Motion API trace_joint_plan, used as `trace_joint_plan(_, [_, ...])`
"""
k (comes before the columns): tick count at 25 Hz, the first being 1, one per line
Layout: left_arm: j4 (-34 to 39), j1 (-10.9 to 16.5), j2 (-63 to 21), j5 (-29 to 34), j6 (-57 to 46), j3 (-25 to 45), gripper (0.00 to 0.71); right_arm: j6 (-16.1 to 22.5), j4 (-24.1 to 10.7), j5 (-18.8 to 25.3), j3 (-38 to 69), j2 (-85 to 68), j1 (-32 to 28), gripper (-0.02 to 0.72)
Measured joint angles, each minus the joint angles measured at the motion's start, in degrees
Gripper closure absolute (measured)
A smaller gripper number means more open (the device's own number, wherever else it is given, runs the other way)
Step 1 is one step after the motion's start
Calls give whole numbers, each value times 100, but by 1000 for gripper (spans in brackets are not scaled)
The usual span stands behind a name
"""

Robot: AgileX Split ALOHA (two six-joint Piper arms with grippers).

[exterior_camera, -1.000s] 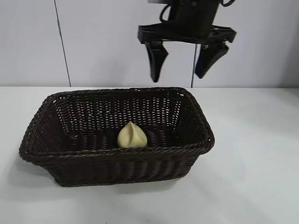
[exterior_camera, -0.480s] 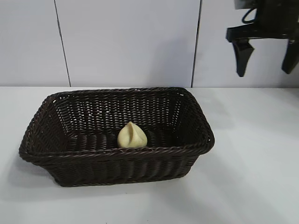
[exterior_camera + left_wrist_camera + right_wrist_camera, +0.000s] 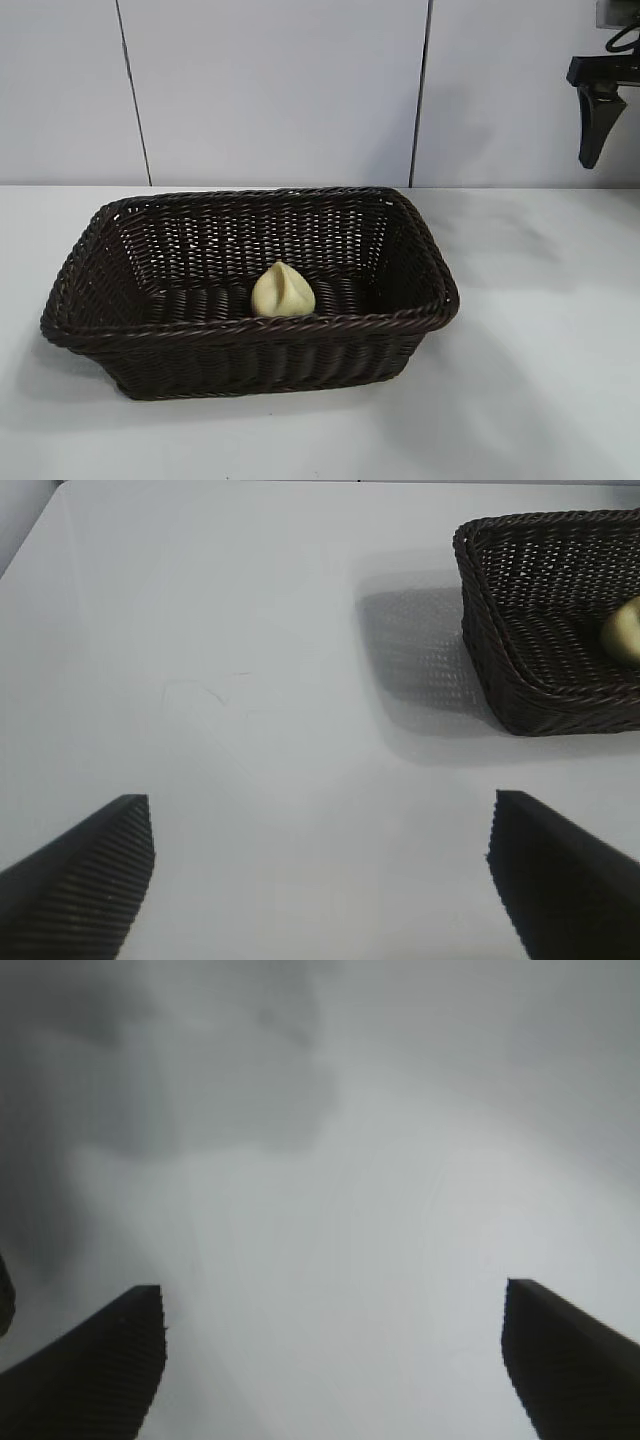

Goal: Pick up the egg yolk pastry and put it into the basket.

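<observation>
1. Your right gripper swung off above the basket to the view's right edge, jaws spread, empty.
2. Egg yolk pastry stayed inside the basket.
3. Left gripper hovered over the table, jaws spread.

The right gripper has matte black, wedge-shaped fingers tapering to blunt tips below a black crossbar and cable. The left gripper has ribbed inner pads.
</observation>
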Motion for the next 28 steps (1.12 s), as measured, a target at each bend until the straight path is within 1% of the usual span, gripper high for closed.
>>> trace_joint_plan(1, [0,0,0,0,0,0,52,-22,57,0,192,-131,20,48])
trace_joint_plan(7, [0,0,0,0,0,0,52,-60,99,0,1519,-1150,66,48])
trace_joint_plan(15, [0,0,0,0,0,0,52,-125,156,-23,3702,-3274,113,49])
trace_joint_plan(20, [0,0,0,0,0,0,52,-237,156,-392,5013,-4845,113,49])
trace_joint_plan(26, [0,0,0,0,0,0,52,-292,146,-968,6161,-6695,113,49])
trace_joint_plan(28, [0,0,0,0,0,0,52,-292,115,-929,6367,-7326,113,49])
